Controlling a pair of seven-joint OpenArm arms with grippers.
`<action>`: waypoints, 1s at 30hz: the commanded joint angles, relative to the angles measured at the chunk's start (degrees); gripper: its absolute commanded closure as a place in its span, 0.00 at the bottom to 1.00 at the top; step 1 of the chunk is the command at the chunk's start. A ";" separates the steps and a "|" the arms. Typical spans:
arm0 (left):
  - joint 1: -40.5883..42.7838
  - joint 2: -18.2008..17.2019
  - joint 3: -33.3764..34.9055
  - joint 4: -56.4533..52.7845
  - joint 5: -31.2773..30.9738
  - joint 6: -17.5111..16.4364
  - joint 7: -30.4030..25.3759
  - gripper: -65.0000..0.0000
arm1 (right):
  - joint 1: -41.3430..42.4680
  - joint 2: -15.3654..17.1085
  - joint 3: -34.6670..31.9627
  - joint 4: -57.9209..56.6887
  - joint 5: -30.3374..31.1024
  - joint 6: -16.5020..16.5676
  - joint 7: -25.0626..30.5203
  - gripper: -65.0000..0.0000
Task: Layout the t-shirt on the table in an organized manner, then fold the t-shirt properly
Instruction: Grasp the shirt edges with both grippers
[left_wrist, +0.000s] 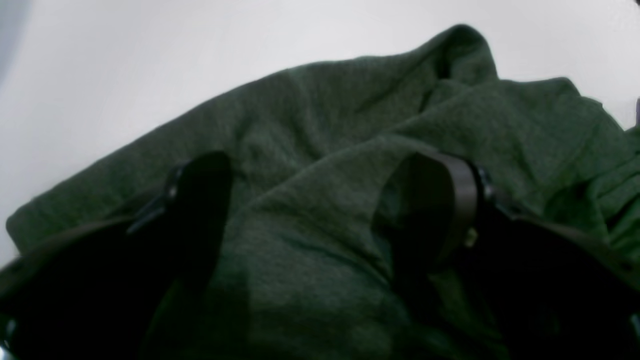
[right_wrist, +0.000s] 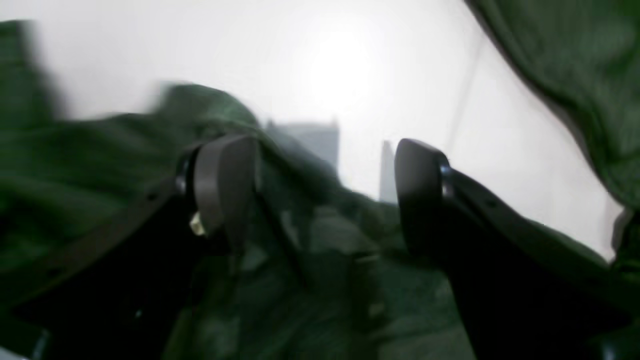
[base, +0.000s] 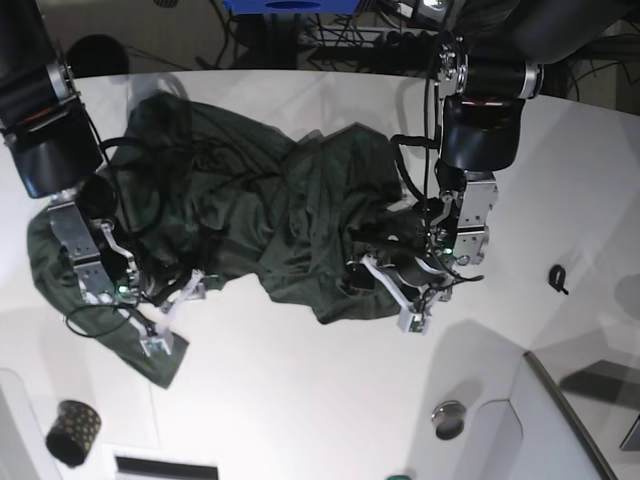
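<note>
Dark green t-shirt (base: 250, 215), soft knit with a fine heathered grain, crumpled in heavy rolls and ridges across the middle of the smooth white surface (base: 300, 380). Spread from the base view's left edge to right of centre, with one narrow flap trailing toward the near left.

Left claw (left_wrist: 320, 210) spread wide just above the cloth in the left wrist view. Matte black, rounded fingertips (left_wrist: 205, 185) standing well apart, a thick fold of fabric bulging up between them. Nothing pinched; cloth lying loose, right-hand pad partly sunk behind a raised fold.

Right claw (right_wrist: 320, 190) also spread, its flat dark pads (right_wrist: 225, 175) apart with bare white surface and blurred green fabric showing through the gap. No fabric caught between them as far as the smeared right wrist picture tells. More green cloth draped across the upper right corner of that view.

In the base view, left claw (base: 405, 290) at the shirt's near right edge, right claw (base: 150, 310) at the near left flap. Small black cup (base: 72, 432) with pale dots, round, standing near the left front corner, well apart from the shirt. Round metallic disc (base: 449, 419) near the front right. Small dark clip-like item (base: 558, 277) lying alone to the right.
</note>
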 joint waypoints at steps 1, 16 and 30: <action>-0.41 0.04 0.08 -0.55 0.61 -0.05 2.67 0.18 | 1.45 0.09 0.39 3.54 0.41 0.57 -0.05 0.36; 0.20 -3.82 0.08 -5.13 0.61 0.13 2.67 0.71 | 3.65 -3.08 0.13 -12.63 0.32 0.84 6.90 0.64; -1.73 -6.99 -0.62 -3.28 0.09 0.21 -0.76 1.00 | 3.65 2.20 1.01 11.54 0.49 0.48 -2.42 0.99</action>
